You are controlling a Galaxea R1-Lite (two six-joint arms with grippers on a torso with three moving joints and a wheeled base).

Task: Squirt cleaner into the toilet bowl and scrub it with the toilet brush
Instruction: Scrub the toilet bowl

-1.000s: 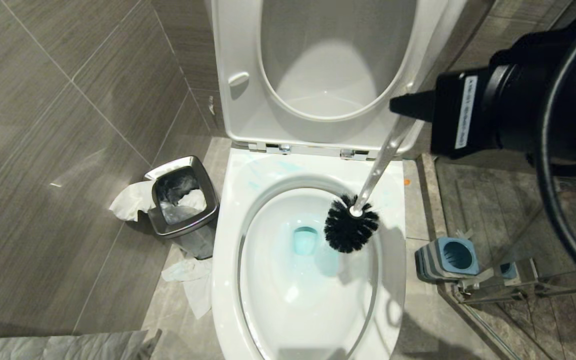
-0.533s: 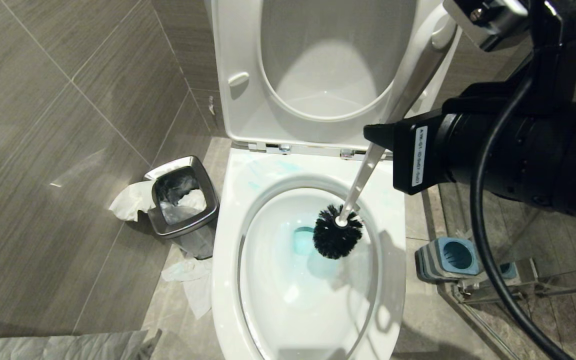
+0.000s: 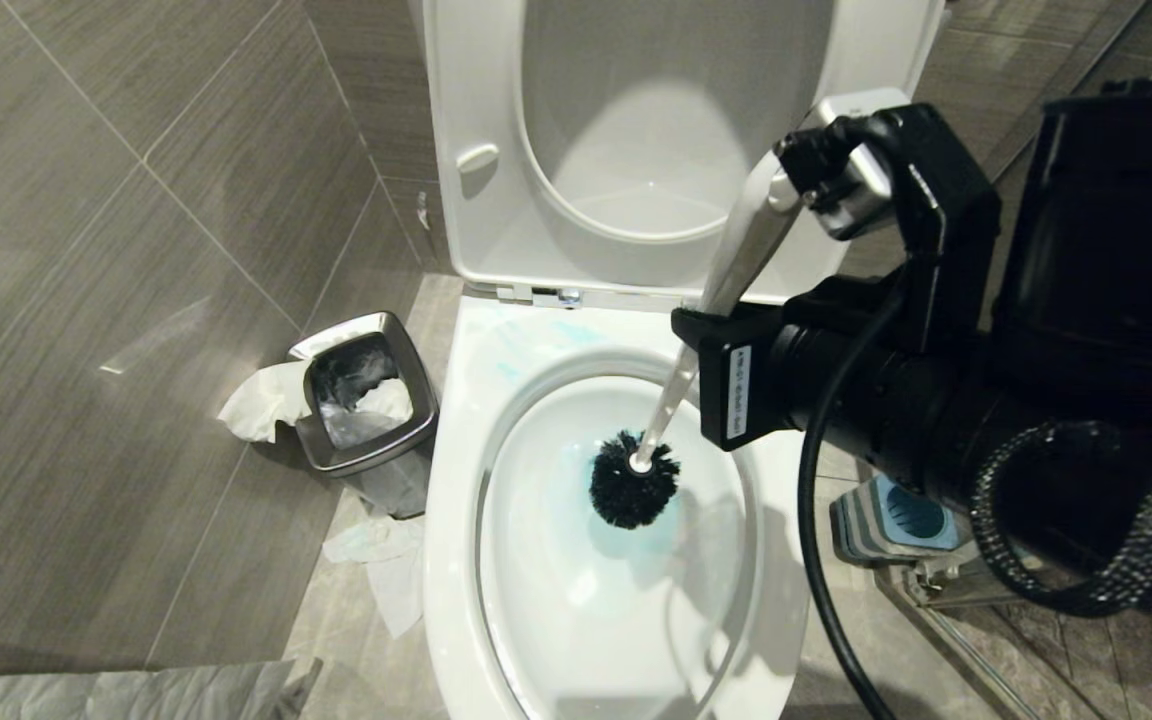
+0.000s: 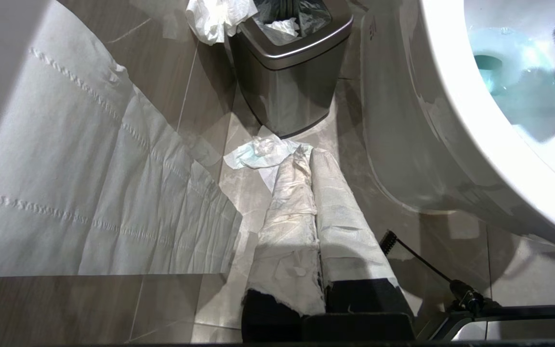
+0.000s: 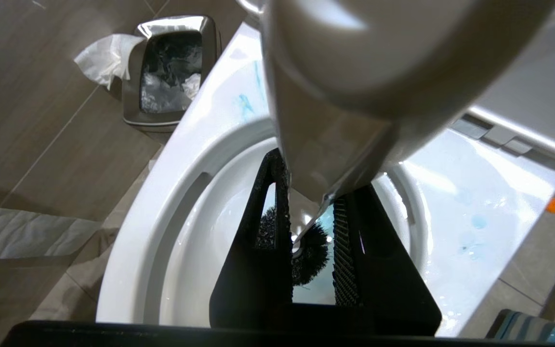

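Right hand (image 3: 701,335) clenched on the pale stick of the toilet brush (image 3: 633,490), above the rear right part of the rim. Stick slanting down and leftward into the toilet bowl (image 3: 451,520), knob end up beside the wrist camera. Dark bristle head low in the basin, over the drain, touching or just above the tinted water; cannot tell which. In the right wrist view, black fingers (image 5: 263,241) on either side of the stick, bristles visible between them.

Cleaner (image 3: 536,345) showing as faint turquoise streaks on the back of the rim near the chrome hinges, and as a pale blue tint in the water (image 4: 513,82). Seat and lid raised upright.

Left hand (image 4: 316,231) well above the floor, short of the bowl's left wall, wrapped in white paper, fully clenched, grasping nothing visible.

On the floor left of the bowl: steel waste bin (image 3: 366,405) with a dark liner, crumpled tissue (image 3: 256,400) hanging at its edge, more tissue in front of it. On the floor right of the bowl: blue-topped grey holder (image 3: 886,520), partly hidden behind the right arm.
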